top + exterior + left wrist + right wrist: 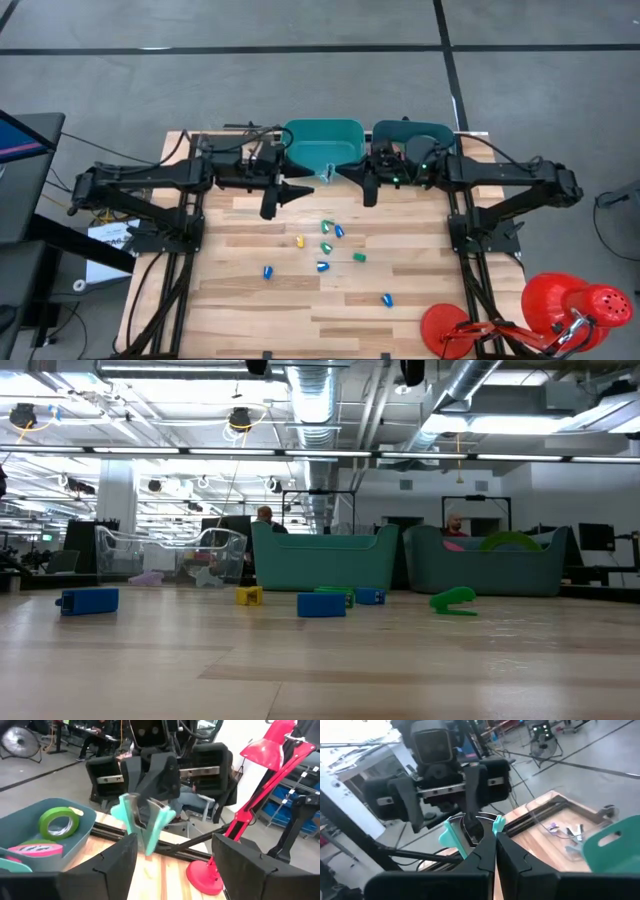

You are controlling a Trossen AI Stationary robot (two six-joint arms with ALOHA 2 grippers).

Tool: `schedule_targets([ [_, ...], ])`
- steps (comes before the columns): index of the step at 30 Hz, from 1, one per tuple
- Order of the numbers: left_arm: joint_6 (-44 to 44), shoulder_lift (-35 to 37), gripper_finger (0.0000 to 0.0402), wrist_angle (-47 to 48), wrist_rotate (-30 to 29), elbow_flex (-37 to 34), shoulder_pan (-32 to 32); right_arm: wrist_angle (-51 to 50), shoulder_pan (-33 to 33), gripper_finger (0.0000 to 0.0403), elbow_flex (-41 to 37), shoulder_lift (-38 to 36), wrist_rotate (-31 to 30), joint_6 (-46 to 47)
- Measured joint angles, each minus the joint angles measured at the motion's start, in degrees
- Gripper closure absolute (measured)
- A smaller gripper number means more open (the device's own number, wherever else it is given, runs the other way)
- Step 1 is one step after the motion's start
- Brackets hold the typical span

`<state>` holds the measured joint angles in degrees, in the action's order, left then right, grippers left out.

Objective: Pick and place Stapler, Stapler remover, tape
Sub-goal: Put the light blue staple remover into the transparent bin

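- In the high view the left gripper and the right gripper meet tip to tip at the upper centre of the frame, at the front edge of the left of two teal bins.
- A teal stapler remover sits between them. In the right wrist view the right gripper has its fingers pressed together on the remover (its teal wings show on either side).
- In the left wrist view the left gripper has its fingers spread wide apart, with the remover beyond them, held only by the other arm.
- The tape lies in the right bin, at the left of that frame: a green roll leaning and a pink roll flat below it.
- Small coloured pieces are scattered on the table at mid-frame in the high view, well apart from both grippers.
- The left bin lies at the top centre.
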<state>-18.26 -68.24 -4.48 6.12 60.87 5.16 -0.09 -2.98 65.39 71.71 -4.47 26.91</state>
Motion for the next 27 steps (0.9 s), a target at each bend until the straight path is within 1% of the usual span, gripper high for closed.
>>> schedule_targets([
  [14, 0.05, -0.89, 0.0188, 0.05, -0.36, 0.03, -0.01, 0.60, 0.72, 0.0403, -0.07, 0.77, 0.22, -0.02],
  [22, 2.42, -1.19, 0.0209, -1.24, -0.49, 0.05, -0.01, 0.51, 0.72, 0.0403, -0.07, 0.77, 0.61, 0.05],
  [27, 6.24, -1.19, 0.0217, -2.50, -0.49, 0.05, -0.01, 0.51, 0.72, 0.0403, -0.07, 0.77, 0.71, 0.06],
])
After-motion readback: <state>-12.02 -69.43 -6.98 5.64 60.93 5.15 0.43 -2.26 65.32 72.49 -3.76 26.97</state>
